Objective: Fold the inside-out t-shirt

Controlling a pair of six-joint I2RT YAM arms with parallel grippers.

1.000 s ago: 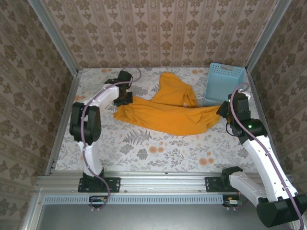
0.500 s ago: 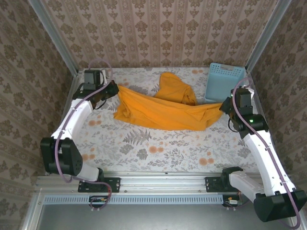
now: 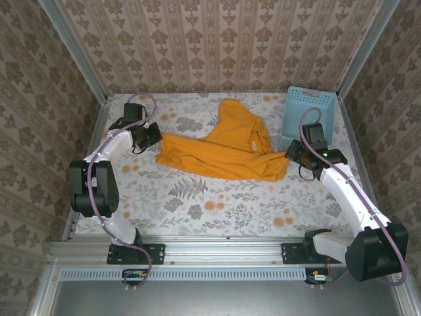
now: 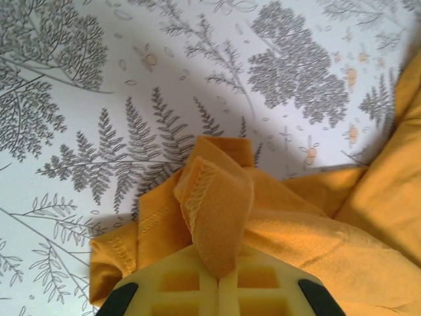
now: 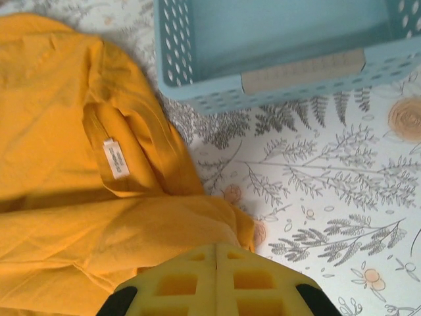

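The inside-out t-shirt (image 3: pixel 223 155) is orange-yellow and lies stretched across the middle of the table, with one part bunched toward the back. My left gripper (image 3: pixel 152 136) is at its left end, shut on a fold of hem. That stitched fold (image 4: pixel 217 210) rises out of the closed left gripper (image 4: pixel 218 280). My right gripper (image 3: pixel 291 155) is at the shirt's right corner, shut on the cloth edge. In the right wrist view the shirt (image 5: pixel 66 131) lies left of the closed right gripper (image 5: pixel 216 263), and a white label (image 5: pixel 116 159) shows on an inner fold.
A light blue lattice basket (image 3: pixel 308 113) stands at the back right, just behind the right gripper, and its wall (image 5: pixel 276 79) is close in the right wrist view. Patterned walls and metal rails enclose the floral table (image 3: pixel 217 207).
The left arm moved slightly to the left and up, staying at the shirt's left end. The right gripper moved left and nearer. The shirt's right end is now lower.
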